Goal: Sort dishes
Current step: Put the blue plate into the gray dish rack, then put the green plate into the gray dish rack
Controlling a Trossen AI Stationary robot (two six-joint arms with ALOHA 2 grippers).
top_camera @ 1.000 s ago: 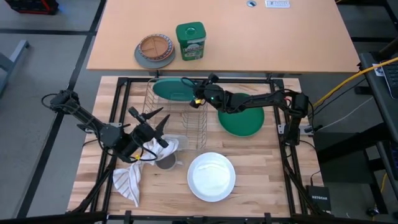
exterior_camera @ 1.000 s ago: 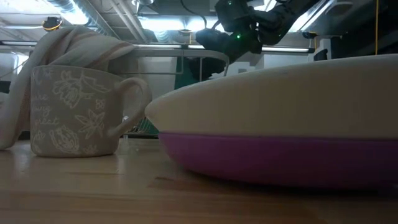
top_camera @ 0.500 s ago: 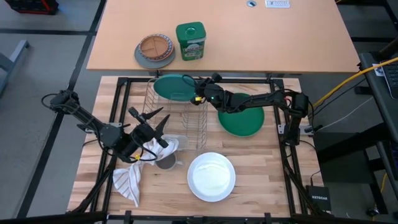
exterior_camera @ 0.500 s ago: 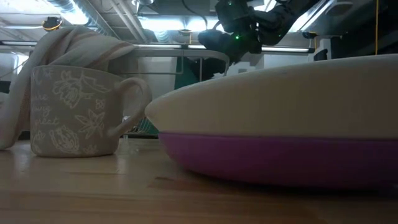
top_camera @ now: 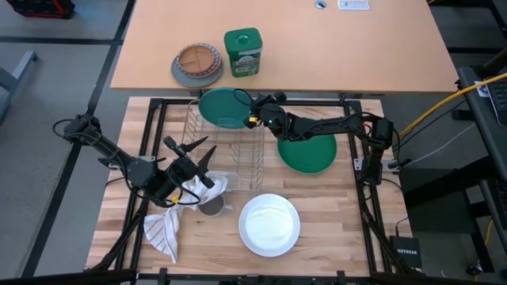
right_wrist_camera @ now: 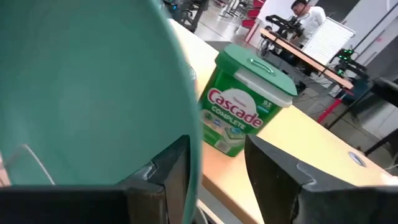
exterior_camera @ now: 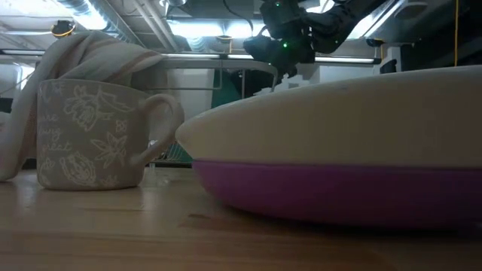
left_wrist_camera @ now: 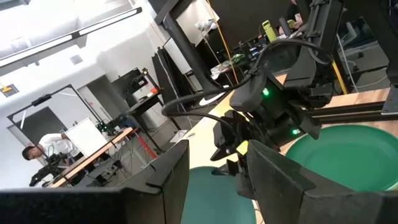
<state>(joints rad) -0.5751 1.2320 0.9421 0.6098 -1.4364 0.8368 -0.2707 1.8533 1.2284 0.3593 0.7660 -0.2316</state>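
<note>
My right gripper is open at the rim of the teal plate over the far end of the wire dish rack. The plate fills the left half of the right wrist view. The darker green plate lies flat on the table to the right of the rack. The white plate sits on the purple plate near the front edge. My left gripper is open and empty above a cloth and a patterned mug. My right gripper is open around the teal plate's right rim, the rim passing between its two fingers. The fingers come at it about level from the table's right side. The plate is tilted over the rack; whether it touches the wires I cannot tell.
A tan and grey divided plate and a green detergent tub stand on the far table. The cloth drapes over the mug, left of the white plate. The right arm stretches across the green plate.
My right gripper has moved a little toward the table's far edge and up, now open at the rim of the teal plate. The plate has gone with it and shows more of its round face from above.
</note>
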